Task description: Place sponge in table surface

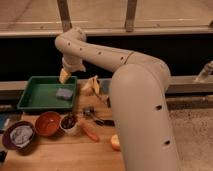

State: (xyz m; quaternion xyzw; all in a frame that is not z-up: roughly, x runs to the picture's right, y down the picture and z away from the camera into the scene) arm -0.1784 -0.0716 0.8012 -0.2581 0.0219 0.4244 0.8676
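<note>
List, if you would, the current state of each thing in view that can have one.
gripper: open, empty, hovering over the tray's back rim.
sponge: lying flat in the tray, not gripped.
green tray: resting on the table surface, holding the sponge.
orange bowl: upright, apparently empty.
purple bowl: upright, something pale and crumpled inside.
small cup: upright, dark contents.
apple: on the table, partly hidden by the arm.

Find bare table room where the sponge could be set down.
Free: the table surface front strip, below the red bowl and dark bowl. Crowded: the middle, around the cup. The hand hovers at the green tray, near the sponge.
</note>
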